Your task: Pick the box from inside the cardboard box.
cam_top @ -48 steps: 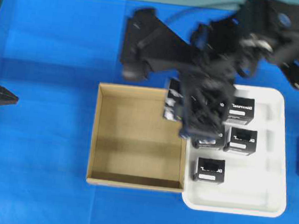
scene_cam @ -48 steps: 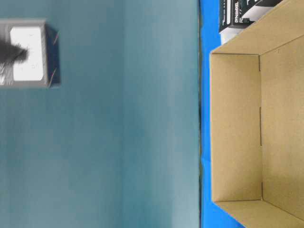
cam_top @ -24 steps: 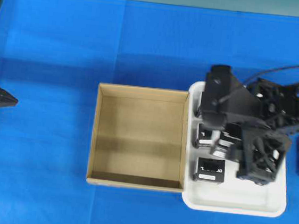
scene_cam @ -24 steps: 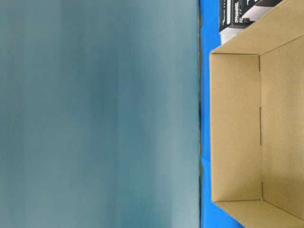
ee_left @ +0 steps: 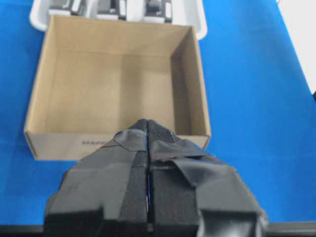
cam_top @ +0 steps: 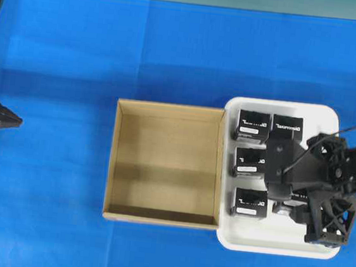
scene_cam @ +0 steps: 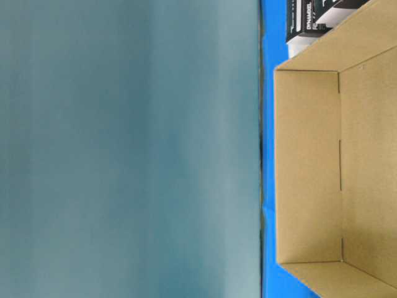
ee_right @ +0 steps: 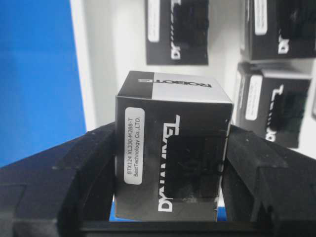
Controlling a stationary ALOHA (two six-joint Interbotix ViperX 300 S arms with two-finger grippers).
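right wrist view: right gripper (ee_right: 170, 197) clamped on a box (ee_right: 170, 153), pads pressed to both sides (white label strip facing up), over the white tray (cam_top: 309, 246). other boxes (cam_top: 252, 126) lying in the tray's left half. left wrist view: carton (cam_top: 165, 164) bare inside, touching the tray's left edge. left gripper (ee_left: 147, 129) pinched together, just short of the carton's near wall.

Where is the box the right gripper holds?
The box sits between the right gripper's fingers, above the white tray, right of the empty cardboard box.
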